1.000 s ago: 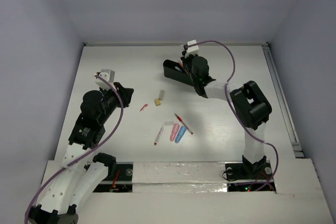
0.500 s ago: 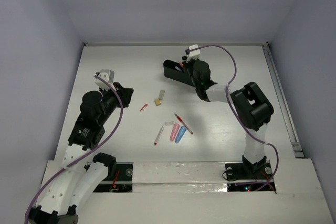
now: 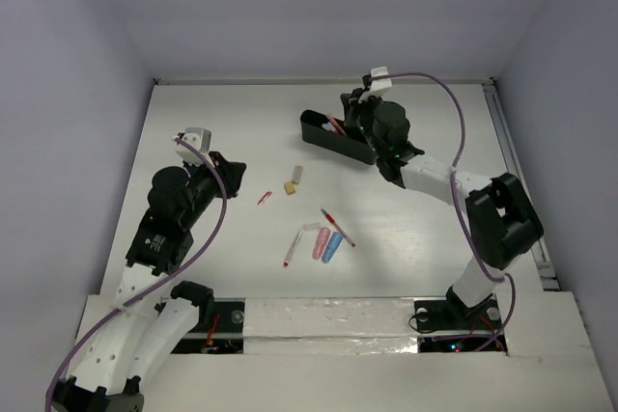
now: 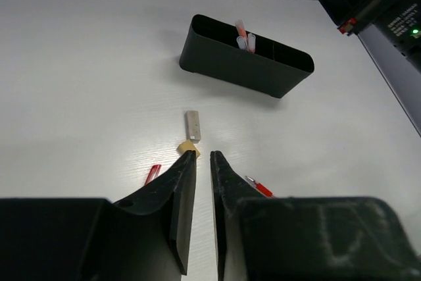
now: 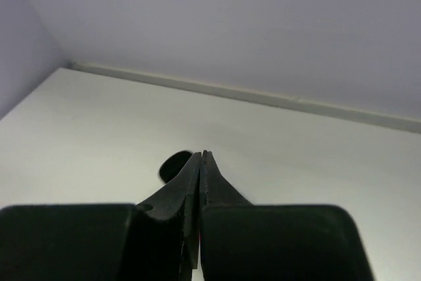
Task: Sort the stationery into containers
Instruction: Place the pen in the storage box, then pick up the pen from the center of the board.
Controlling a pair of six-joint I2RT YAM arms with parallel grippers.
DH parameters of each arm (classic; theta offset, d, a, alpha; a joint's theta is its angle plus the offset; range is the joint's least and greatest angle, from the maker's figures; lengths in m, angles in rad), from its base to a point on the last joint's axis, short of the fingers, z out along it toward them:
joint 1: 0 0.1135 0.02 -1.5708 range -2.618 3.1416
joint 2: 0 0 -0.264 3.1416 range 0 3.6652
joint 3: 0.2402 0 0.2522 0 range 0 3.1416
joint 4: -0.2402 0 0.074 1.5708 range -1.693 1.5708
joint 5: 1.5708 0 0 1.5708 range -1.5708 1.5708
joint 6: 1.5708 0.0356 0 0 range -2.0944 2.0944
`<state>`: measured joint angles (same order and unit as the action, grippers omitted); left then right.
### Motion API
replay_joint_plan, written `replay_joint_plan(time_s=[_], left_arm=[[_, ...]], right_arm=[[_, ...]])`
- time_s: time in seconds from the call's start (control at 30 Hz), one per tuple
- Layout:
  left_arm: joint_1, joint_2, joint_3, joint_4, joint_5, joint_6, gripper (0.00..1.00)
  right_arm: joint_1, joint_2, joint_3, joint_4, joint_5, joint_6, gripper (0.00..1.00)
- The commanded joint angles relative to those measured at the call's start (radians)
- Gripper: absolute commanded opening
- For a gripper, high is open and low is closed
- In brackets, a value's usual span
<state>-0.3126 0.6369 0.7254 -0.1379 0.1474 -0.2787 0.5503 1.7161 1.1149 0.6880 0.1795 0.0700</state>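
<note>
The black tray [image 3: 333, 137] stands at the back centre with pink and white pens [image 4: 243, 36] sticking up in it. My right gripper [image 3: 351, 113] hovers at the tray's right end, fingers pressed shut [image 5: 199, 154]. A thin red sliver shows in the slit between them; I cannot tell whether it is held. The left gripper [image 3: 235, 176] hangs narrowly open and empty [image 4: 202, 154]. Just ahead of it lie a tan eraser [image 4: 187, 147], a white eraser [image 4: 193, 126] and a short red piece [image 4: 152, 174]. A red pen [image 3: 338, 227], a pink capsule [image 3: 320, 243], a blue capsule [image 3: 332, 247] and a thin red-tipped white pen [image 3: 292, 252] lie mid-table.
White walls close the table at the back and sides, and a metal rail [image 3: 517, 180] runs along the right edge. The right arm's elbow [image 3: 502, 219] stands over the right side of the table.
The right gripper has shifted right and back along the tray, and its elbow has swung out to the right. The left arm and the loose items have not moved.
</note>
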Motion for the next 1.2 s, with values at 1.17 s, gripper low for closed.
replay_joint_plan(time_s=[1.17], left_arm=[[-0.589,0.483,-0.162,-0.114,-0.356,-0.448,0.28]], right_arm=[[0.152,-0.539,-0.461,-0.550,-0.399,0.281,0.00]])
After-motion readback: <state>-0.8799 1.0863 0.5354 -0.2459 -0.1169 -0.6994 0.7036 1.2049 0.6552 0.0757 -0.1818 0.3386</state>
